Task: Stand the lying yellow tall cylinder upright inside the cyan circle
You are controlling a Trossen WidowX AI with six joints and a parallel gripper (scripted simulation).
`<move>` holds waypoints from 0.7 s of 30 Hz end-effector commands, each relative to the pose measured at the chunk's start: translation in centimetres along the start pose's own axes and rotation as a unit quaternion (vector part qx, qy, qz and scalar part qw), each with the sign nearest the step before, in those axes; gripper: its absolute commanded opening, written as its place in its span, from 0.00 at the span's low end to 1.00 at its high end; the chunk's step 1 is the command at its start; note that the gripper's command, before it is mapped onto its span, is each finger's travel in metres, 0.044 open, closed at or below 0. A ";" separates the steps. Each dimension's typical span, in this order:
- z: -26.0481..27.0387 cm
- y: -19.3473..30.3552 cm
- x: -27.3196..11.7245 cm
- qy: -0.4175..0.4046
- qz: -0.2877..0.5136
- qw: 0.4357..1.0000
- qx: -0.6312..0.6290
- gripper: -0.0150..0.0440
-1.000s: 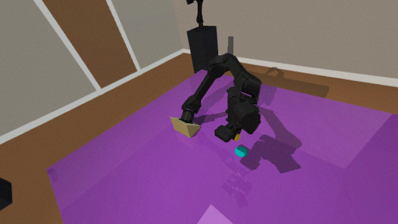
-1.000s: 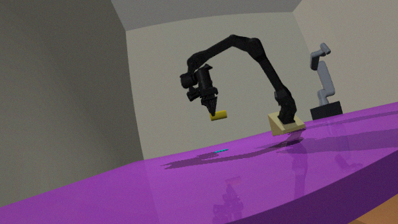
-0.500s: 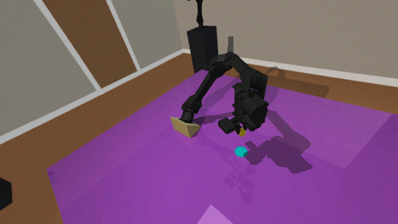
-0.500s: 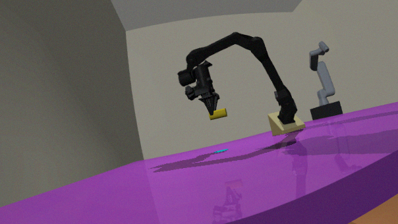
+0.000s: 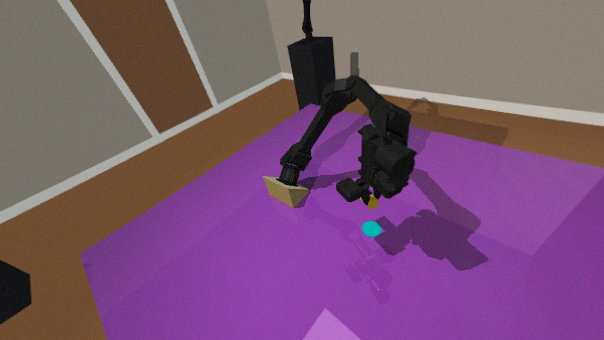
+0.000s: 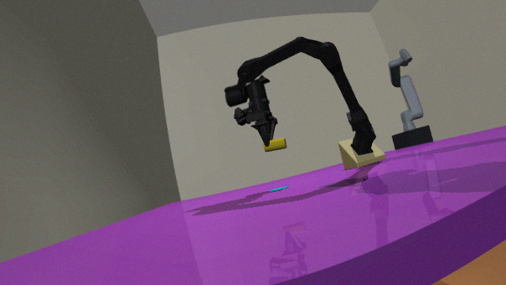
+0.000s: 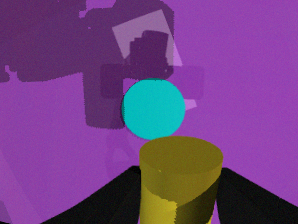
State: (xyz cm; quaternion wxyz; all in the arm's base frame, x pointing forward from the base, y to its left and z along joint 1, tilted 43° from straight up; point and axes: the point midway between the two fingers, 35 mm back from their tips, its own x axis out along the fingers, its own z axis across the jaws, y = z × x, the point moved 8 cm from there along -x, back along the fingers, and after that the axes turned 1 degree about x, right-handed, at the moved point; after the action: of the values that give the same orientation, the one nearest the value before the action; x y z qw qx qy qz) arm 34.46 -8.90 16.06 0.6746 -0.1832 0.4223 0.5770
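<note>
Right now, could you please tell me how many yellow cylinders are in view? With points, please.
1: the yellow cylinder [image 5: 373,202] [image 6: 276,144] [image 7: 181,155], held in the gripper [image 5: 369,199] [image 6: 268,143] above the table [image 5: 200,260] [image 6: 126,251] [image 7: 250,120]. Others could be hidden behind the arm.

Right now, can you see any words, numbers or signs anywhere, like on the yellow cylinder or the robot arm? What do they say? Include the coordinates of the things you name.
There are no words, labels, numbers or signs that I can read.
The yellow cylinder [image 5: 373,202] [image 6: 276,144] [image 7: 177,156]: no writing on the parts that show.
The cyan circle [image 5: 371,229] [image 6: 279,189] [image 7: 153,108]: plain.
The black arm [image 5: 315,127] [image 6: 346,89]: none readable.
</note>
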 end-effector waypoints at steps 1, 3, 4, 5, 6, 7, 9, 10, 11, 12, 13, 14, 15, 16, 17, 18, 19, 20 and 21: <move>0.2 0.2 0.0 0.010 -0.012 1.000 -0.004 0.43; 0.2 0.3 0.1 0.014 -0.017 1.000 -0.005 0.43; 0.2 0.3 0.2 0.016 -0.019 1.000 -0.005 0.43; 0.2 0.3 0.2 0.019 -0.021 1.000 -0.006 0.43; 0.2 0.3 0.3 0.021 -0.023 0.999 -0.006 0.43; 0.2 0.4 0.3 0.023 -0.026 0.999 -0.007 0.43; 0.2 0.4 0.5 0.027 -0.030 0.999 -0.008 0.43; 0.2 0.4 0.5 0.029 -0.032 0.999 -0.008 0.43; 0.2 0.4 0.6 0.031 -0.035 0.999 -0.009 0.43; 0.2 0.5 0.6 0.033 -0.037 0.999 -0.009 0.43; 0.3 0.5 0.7 0.035 -0.039 0.999 -0.010 0.43; 0.3 0.5 0.7 0.037 -0.042 0.998 -0.010 0.43; 0.3 0.5 0.8 0.039 -0.044 0.998 -0.011 0.43; 0.3 0.5 0.9 0.041 -0.046 0.998 -0.011 0.43; 0.3 0.6 0.9 0.043 -0.049 0.998 -0.011 0.43; 0.3 0.6 1.0 0.045 -0.051 0.998 -0.012 0.43; 0.3 0.6 1.0 0.047 -0.054 0.997 -0.012 0.43; 0.3 0.6 1.1 0.049 -0.056 0.997 -0.013 0.43; 0.3 0.7 1.1 0.050 -0.058 0.997 -0.013 0.43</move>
State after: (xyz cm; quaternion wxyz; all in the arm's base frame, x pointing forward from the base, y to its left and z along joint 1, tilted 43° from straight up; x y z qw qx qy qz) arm 34.07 -7.91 15.26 0.6798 -0.2349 0.4361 0.5408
